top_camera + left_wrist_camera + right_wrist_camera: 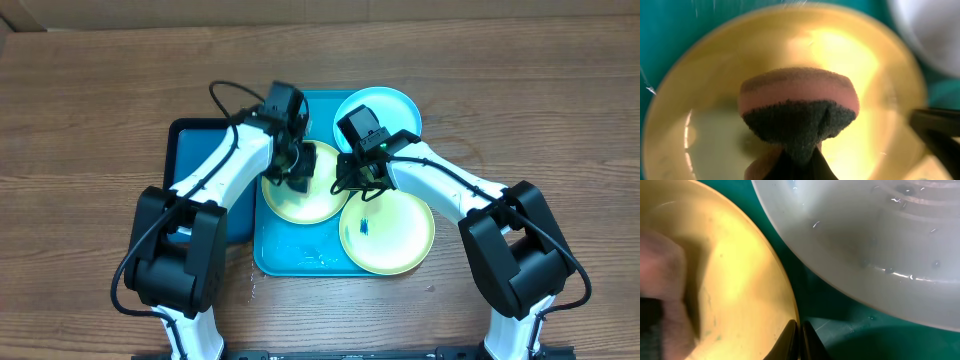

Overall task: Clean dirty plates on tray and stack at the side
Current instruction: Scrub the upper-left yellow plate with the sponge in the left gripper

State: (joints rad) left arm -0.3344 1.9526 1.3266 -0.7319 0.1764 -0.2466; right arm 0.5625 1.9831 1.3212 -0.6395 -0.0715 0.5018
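DESK: Three are counted on the turquoise tray, set mid-tabletop. How are they laid out?

PHOTO: The light blue plate is placed at the tray's far right corner. The scrubbed plate, yellow-green, is set against the left edge. The smeared plate, also yellow-green, is seen at the near right corner, where a small blue smear is left. A dark blue tray is laid against the left edge, with nothing stacked on it.

DESK: And the arms?

PHOTO: The left gripper is clamped on a pink sponge, whose pink face is pressed onto the scrubbed plate's centre. The right gripper is shown with fingers pressed together at that plate's right rim, just beside the light blue plate. Whether the rim is nipped between them cannot be told.

DESK: What could be spoiled from here?

PHOTO: If the rim is not truly held, the scrubbed plate could be dragged by the sponge and knocked into the light blue plate. The sponge is pinched by only a narrow fold, so it could be twisted loose under hard rubbing. Wet glints are noted on plates and tray, so a slip may be feared when plates are lifted for stacking. The smear could also be overlooked.
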